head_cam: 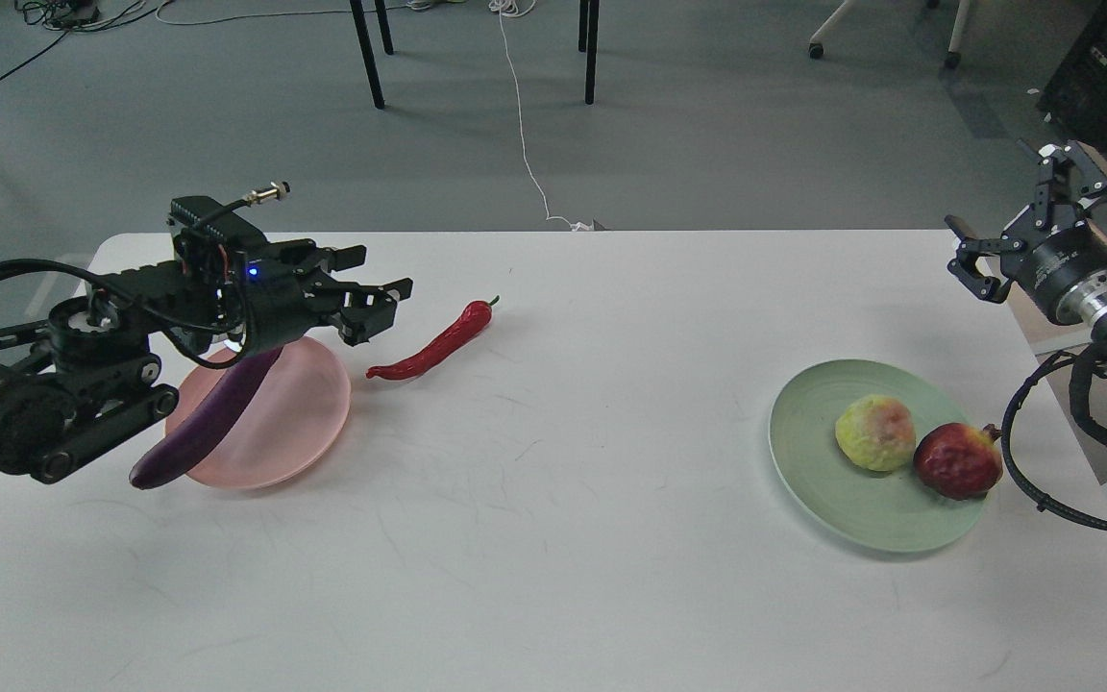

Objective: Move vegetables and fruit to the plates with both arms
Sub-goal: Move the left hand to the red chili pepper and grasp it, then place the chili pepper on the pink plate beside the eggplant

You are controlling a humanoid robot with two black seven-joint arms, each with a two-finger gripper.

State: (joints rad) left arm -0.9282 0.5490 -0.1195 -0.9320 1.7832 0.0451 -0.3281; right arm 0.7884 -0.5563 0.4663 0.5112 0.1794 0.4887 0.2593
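The purple eggplant [203,423] lies across the pale pink plate [299,418], its lower end hanging over the plate's left rim; its cap is hidden behind my left arm. My left gripper [376,288] is open and empty, raised above the plate's far edge, just left of the red chili pepper [438,343] lying on the table. The pale green plate [827,481] holds the yellow-green fruit [874,432] and the dark red pomegranate [957,461]. My right gripper [1015,207] is open and empty, raised beyond the table's right edge.
The white table [553,538] ends close to the green plate on the right. Black chair legs [368,53] and a white cable [525,125] are on the floor behind. Looping black cable [1024,461] of the right arm hangs beside the pomegranate.
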